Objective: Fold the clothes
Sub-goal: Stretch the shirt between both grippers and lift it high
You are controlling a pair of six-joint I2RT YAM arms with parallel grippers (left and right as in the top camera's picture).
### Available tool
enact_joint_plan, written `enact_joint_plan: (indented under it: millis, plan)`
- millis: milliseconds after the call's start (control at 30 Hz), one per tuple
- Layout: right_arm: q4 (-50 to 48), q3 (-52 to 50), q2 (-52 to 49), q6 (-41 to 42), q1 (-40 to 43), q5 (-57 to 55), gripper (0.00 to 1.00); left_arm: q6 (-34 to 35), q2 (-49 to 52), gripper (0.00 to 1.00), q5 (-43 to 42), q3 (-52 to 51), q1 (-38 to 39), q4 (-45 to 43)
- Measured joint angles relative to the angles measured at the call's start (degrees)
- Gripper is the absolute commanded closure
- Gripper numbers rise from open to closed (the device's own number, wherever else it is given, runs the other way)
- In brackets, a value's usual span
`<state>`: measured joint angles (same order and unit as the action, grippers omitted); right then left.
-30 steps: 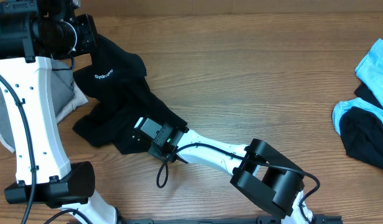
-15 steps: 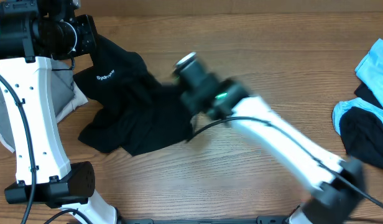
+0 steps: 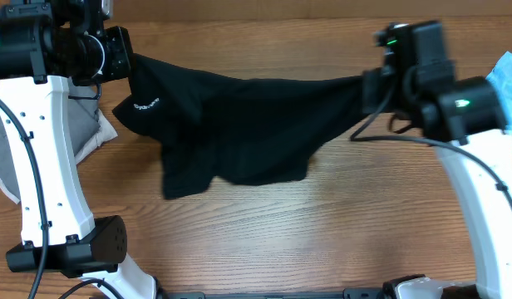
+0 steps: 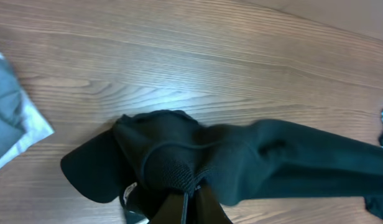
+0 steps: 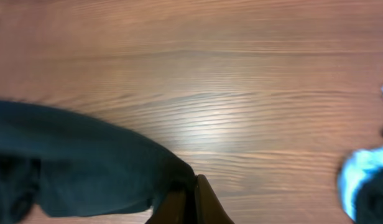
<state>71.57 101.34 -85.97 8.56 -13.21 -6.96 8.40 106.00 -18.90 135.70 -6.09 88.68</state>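
Black garment (image 3: 239, 124) is stretched in a taut band along the far edge of the bench (image 3: 322, 232), held between both hands. A grey-and-white garment (image 3: 86, 129) lies at the left edge. The left hand (image 3: 127, 60) sits near the far-left corner, fingers pressed together and pinching a bunched end of the black fabric. White logo lettering (image 3: 144, 105) shows just beside that grip. The lower folds sag toward the bench, left of centre. The right hand (image 3: 374, 90), near the far-right corner, pinches the opposite end of the garment. A light blue garment (image 3: 505, 79) lies at the right edge.
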Motion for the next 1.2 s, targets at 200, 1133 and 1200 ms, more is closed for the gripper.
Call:
enact_joint_plan:
  millis: [200, 1133, 1200]
  plan:
    - [5.92, 12.87, 0.57, -0.72, 7.63, 0.59, 0.96, -0.92, -1.7, 0.96, -2.56, 0.0, 0.0, -0.46]
    - [12.04, 36.15, 0.37, -1.09, 15.87, 1.99, 0.96, 0.28, -23.41, 0.96, -6.01, 0.07, 0.02, -12.41]
    - [12.44, 36.35, -1.92, -1.09, 15.87, 2.91, 0.96, 0.31, -21.31, 0.96, -6.01, 0.11, 0.02, -12.24]
